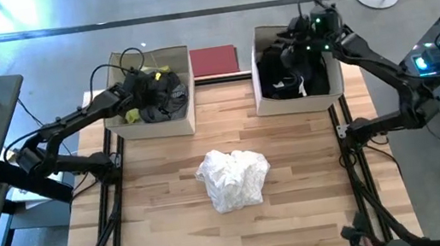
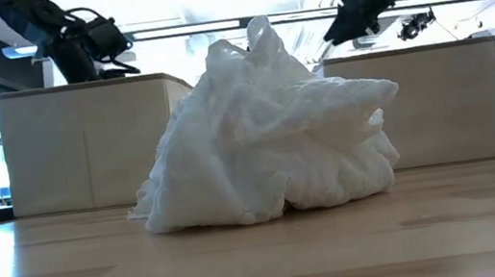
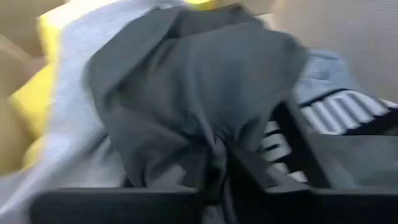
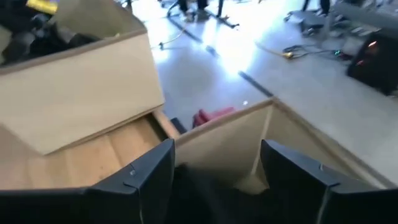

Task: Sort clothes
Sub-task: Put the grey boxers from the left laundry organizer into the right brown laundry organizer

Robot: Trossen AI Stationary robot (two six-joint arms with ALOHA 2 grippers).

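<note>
A crumpled white garment lies in a heap on the middle of the table and fills the low view. The left beige box holds dark, grey and neon yellow clothes. My left gripper is down in this box, shut on a dark grey garment. The right beige box holds black clothes. My right gripper hovers open and empty over the right box's far part, and its two fingers stand apart in the right wrist view. My left gripper pinches a bunched fold of the dark grey garment between its two fingers. The cloth gathers into creases toward the fingers. The rest of the garment spreads over a light grey garment and the yellow one in the box.
A flat dark red board lies between the boxes at the table's far edge. The bare wooden table extends around the white garment. Black arm frames run along the table's left and right sides.
</note>
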